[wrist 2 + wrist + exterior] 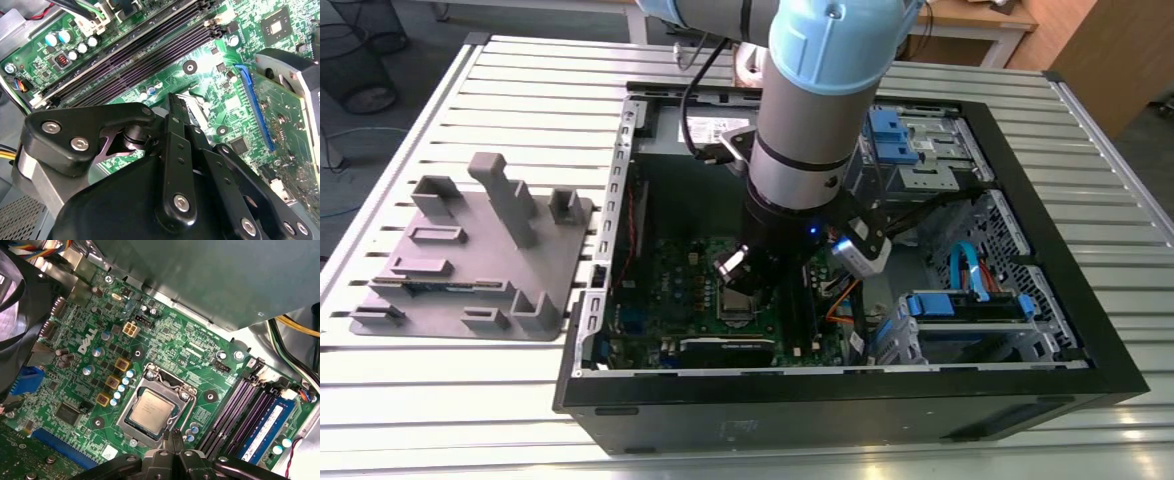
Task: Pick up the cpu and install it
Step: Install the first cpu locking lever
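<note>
The cpu is a small square chip with a silver-grey top. In the first wrist view it lies flat inside the metal socket frame on the green motherboard. My gripper hangs just beside the socket's edge, its thin black fingers drawn together with nothing between them. In the second wrist view the gripper points down at the board close to the socket. In the exterior view the arm reaches down into the open computer case, with the gripper low over the board.
Purple memory slots and a blue-labelled memory stick run beside the socket. A grey metal box overhangs the board. Drive cages with blue clips and cables crowd the case's right. A grey plastic tray stands outside, left.
</note>
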You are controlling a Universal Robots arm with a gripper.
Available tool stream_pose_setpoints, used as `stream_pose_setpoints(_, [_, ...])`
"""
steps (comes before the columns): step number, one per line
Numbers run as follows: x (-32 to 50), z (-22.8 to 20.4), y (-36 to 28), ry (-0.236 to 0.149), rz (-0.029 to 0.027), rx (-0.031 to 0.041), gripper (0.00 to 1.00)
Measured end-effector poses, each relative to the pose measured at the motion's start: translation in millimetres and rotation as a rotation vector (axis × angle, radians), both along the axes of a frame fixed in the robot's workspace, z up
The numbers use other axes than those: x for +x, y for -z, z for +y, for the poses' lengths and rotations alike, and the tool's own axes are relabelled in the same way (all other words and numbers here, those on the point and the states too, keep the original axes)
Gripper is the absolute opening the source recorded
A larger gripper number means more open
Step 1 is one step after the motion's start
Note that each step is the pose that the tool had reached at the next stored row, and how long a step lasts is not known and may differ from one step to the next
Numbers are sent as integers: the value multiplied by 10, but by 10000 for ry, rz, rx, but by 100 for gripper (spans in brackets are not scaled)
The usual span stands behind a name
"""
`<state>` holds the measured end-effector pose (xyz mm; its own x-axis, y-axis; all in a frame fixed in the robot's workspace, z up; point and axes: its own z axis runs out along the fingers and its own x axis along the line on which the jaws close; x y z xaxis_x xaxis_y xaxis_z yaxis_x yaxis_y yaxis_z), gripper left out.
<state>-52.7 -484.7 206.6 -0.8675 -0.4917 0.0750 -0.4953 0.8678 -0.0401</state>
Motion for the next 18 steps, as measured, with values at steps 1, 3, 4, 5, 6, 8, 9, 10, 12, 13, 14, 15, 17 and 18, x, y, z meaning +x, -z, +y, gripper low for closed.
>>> stream_pose_setpoints(1, [3,-3,3,5,0,0,11])
stream_pose_setpoints(3, [12,-10,8,15,0,-2,11])
stream_pose_setpoints(4, [16,-12,10,19,0,-3,11])
stream_pose_setpoints(5, [20,-13,13,23,0,-3,11])
stream_pose_setpoints(6, [23,-15,14,28,0,-5,11])
stream_pose_setpoints(8, [29,-20,19,37,1,-6,11])
stream_pose_setpoints(9, [31,-23,22,46,1,-5,11])
stream_pose_setpoints(10, [33,-26,25,52,0,-5,11])
stream_pose_setpoints(12, [34,-34,31,68,0,-4,11])
stream_pose_setpoints(13, [34,-38,35,72,0,-3,11])
stream_pose_setpoints(14, [34,-42,38,74,0,-4,11])
stream_pose_setpoints(15, [34,-46,42,77,0,-4,11])
stream_pose_setpoints(17, [34,-56,49,84,0,-5,11])
stream_pose_setpoints(18, [34,-60,52,87,0,-5,11])
